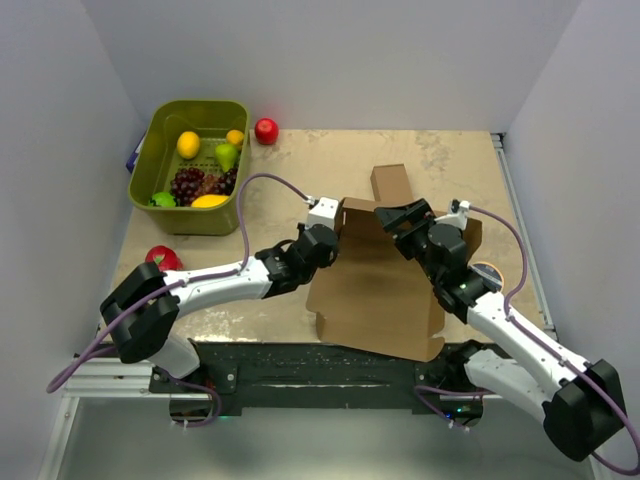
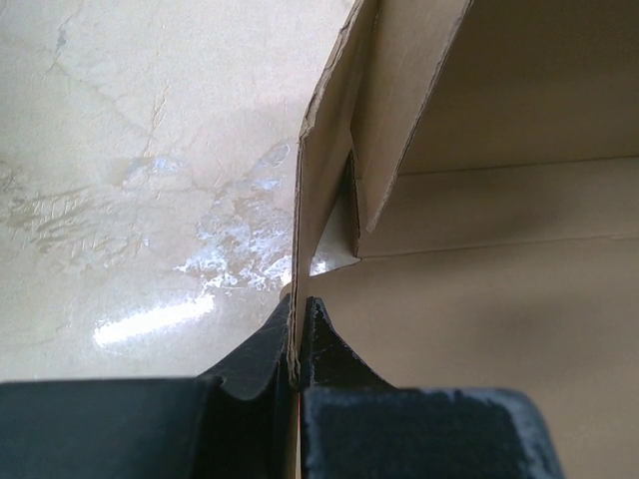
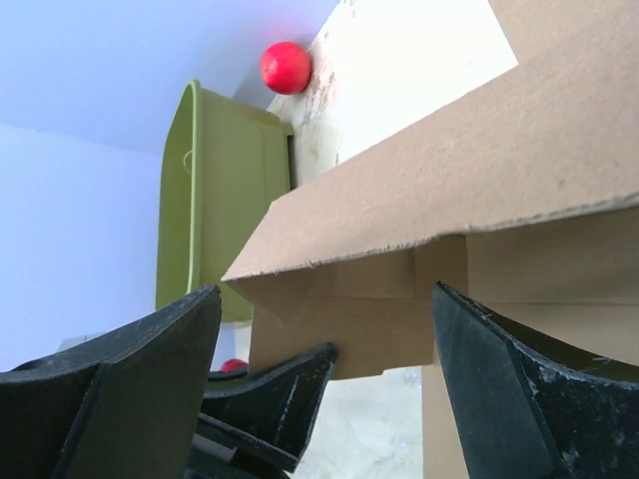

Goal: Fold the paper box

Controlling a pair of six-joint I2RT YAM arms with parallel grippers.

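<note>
Top external view: the plain brown paper box (image 1: 375,290) sits half-folded to the right of the green bin (image 1: 150,150). The left gripper (image 2: 297,344) is clamped on its upright side wall. The right gripper (image 3: 327,291) has its jaws wide apart in front of a raised flap.

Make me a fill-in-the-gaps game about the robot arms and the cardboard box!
1. The ___ arm's jaws pinch a wall of the paper box.
2. The right arm's jaws stand wide ___, clamping nothing.
3. The fruit lies in a ___ basket.
4. The round fruit just outside the basket, by the back wall, is ___.

Missing words: left; open; green; red.
</note>
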